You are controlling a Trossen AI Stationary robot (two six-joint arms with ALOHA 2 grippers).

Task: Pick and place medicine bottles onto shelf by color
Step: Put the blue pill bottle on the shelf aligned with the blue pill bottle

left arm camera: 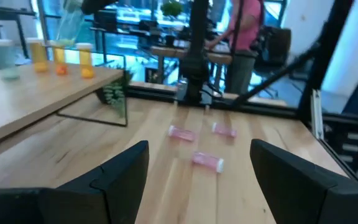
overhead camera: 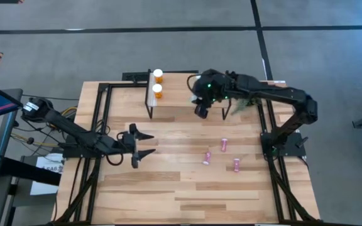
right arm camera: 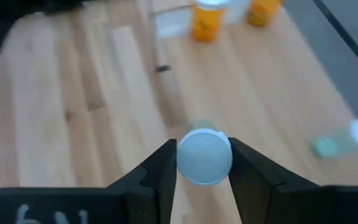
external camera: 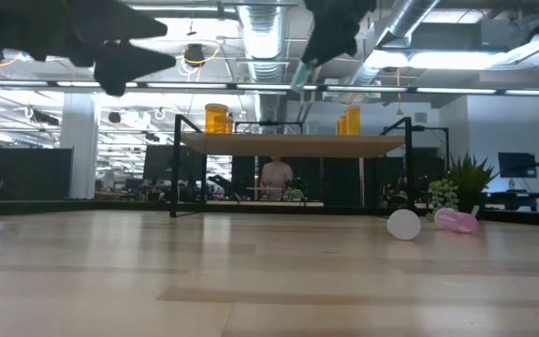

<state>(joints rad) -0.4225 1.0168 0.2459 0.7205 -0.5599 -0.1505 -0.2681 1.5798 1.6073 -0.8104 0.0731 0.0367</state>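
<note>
Right gripper (right arm camera: pixel 204 163) above the shelf (overhead camera: pixel 175 103), its two fingers (right arm camera: pixel 157 171) closed on either side of a white-capped bottle (right arm camera: pixel 204 157); the cap faces the wrist camera, and the pale green body below it is barely visible. Two orange bottles (overhead camera: pixel 158 83) stand upright near one end of the shelf, well apart from the held bottle. Three pink bottles (overhead camera: pixel 223 154) lie on their sides on the wooden table (overhead camera: pixel 187 194), off the shelf toward the right arm's base. Left gripper (overhead camera: pixel 144 145) hovers over the table beside the shelf, fingers spread wide and holding nothing. Beyond the shelf, a small plant (external camera: pixel 457 187) and, in the room behind, a person (external camera: pixel 275 175).
</note>
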